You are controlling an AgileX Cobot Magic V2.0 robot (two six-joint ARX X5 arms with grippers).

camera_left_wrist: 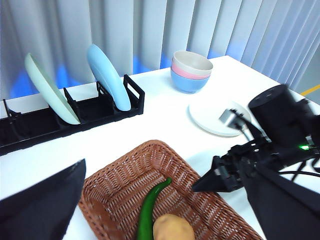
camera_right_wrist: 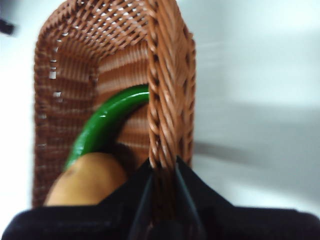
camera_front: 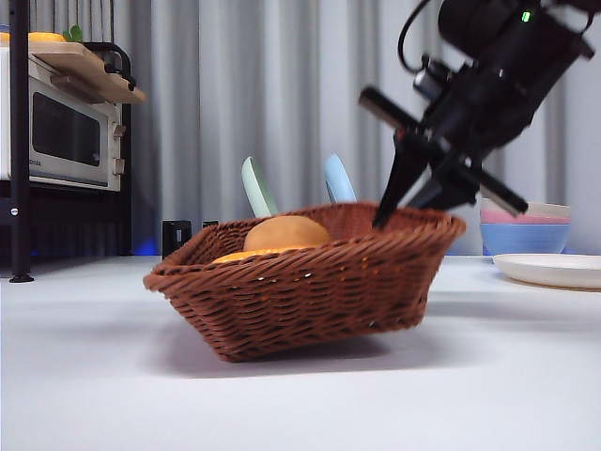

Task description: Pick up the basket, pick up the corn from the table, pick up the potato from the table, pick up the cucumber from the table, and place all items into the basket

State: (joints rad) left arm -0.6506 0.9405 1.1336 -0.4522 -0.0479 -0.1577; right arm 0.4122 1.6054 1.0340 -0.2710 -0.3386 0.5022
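Gripping the basket (camera_front: 310,282) rim, the right claw (camera_right_wrist: 162,172) tilts it off the counter (camera_front: 300,404), cucumber (camera_right_wrist: 102,127) and potato (camera_right_wrist: 87,182) inside; the left claw (camera_left_wrist: 165,210) is spread wide, empty.

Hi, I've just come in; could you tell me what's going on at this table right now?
The right gripper is clamped on the rim of the basket and has that side tipped up off the table. The cucumber, the potato and the corn all lie inside the basket. The left gripper is open above the basket, holding nothing. Behind stand a plate rack, stacked bowls and a white plate.
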